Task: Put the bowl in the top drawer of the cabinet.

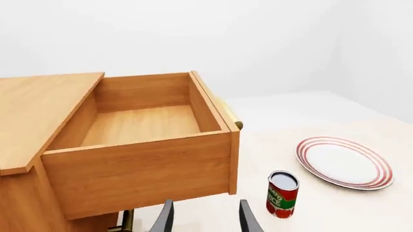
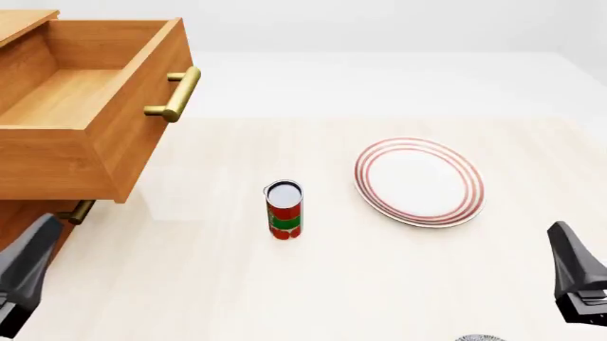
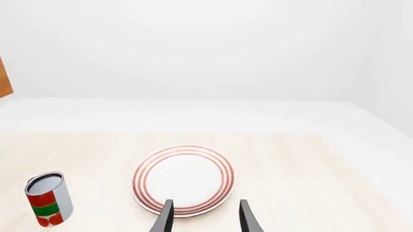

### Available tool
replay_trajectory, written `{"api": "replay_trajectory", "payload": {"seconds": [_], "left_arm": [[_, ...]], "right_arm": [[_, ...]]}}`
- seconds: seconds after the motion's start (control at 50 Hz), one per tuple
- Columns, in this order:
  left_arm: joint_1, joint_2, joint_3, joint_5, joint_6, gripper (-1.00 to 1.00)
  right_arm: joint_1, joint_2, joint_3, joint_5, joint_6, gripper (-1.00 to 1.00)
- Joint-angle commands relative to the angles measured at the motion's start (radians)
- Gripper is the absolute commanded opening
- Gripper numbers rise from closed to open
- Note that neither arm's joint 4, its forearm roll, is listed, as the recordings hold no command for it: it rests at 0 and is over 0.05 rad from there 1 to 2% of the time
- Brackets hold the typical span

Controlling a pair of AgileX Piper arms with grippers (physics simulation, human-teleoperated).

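Note:
The honey-brown cabinet (image 2: 21,20) stands at the left. Its top drawer (image 2: 67,92) is pulled far out and is empty inside (image 1: 142,124), with its brass bar handle (image 2: 176,93) facing the table's middle. Of the bowl, only a thin grey-patterned sliver (image 2: 479,338) shows, at the bottom edge of the front view. My left gripper (image 1: 205,220) is open, low beside the drawer's side wall, holding nothing. My right gripper (image 3: 205,218) is open, just short of the plate's near rim, holding nothing.
A red and green can (image 2: 283,209) stands upright mid-table, also in the wrist views (image 1: 282,194) (image 3: 48,198). A flat white plate with red rings (image 2: 419,181) lies to its right. The lower drawer's handle (image 2: 76,212) shows under the open drawer.

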Motion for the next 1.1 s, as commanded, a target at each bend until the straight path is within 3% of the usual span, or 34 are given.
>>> {"api": "replay_trajectory", "payload": {"seconds": [0.02, 0.4, 1.1], "left_arm": [[-0.119, 0.0, -0.071, 0.087, 0.01, 1.0], [-0.265, 0.022, -0.083, 0.184, -0.031, 1.0], [-0.52, 0.374, -0.067, -0.044, -0.054, 1.0]], "right_arm": [[0.0, 0.0, 0.0, 0.0, 0.0, 1.0], [0.0, 0.001, -0.006, 0.005, 0.0, 1.0], [0.0, 0.001, -0.006, 0.005, 0.0, 1.0]]}}
